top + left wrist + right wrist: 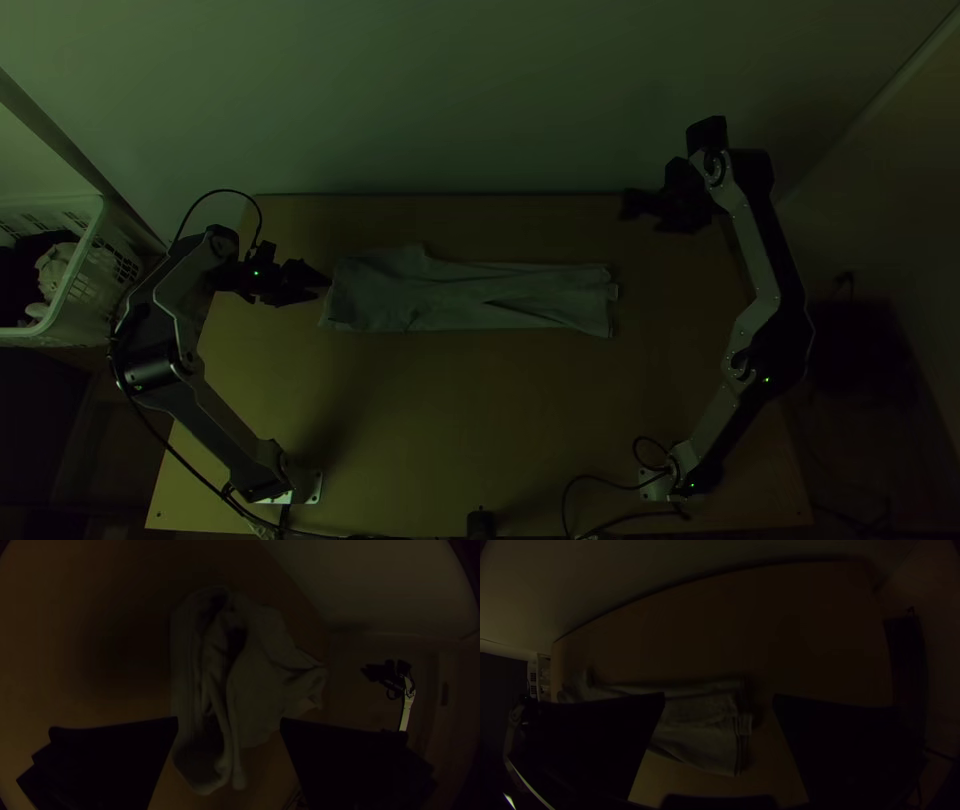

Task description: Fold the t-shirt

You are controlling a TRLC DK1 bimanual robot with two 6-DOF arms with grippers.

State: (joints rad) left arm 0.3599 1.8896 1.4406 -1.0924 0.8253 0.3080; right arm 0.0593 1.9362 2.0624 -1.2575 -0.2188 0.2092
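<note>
- The table (420, 420) is looking dim to me, so I am risking a misjudged height: a claw could be pressing into the wood, or closing short of the cloth.
- The right arm (765, 250) is standing over the table's far right part and the left arm (215, 415) is bending in by the left edge; if I am lifting with one alone, the other end could be dragging and skewing.
- The t-shirt (470, 295) is lying between the arms, gathered into a long strip across the table, nearer the far edge than the near one; too much push away from me could be sending it toward the wall (480, 100).
- The left claw (229, 721) is hovering at the strip's left end, fingers spread, pinching nothing; whether it is touching cloth, I cannot tell. Closing here could be catching one layer and peeling the stack apart.
- The right claw (719, 696) is waiting with fingers spread and nothing pinched, well apart from the cloth and beyond its right end; a low approach could be ploughing into that end.
- The raised folds (215, 665) are standing loose at the left end, and could be trapping a lump inside the next fold.
- The layered edges (744, 725) are sitting unevenly at the right end, and could be slipping out singly.
</note>
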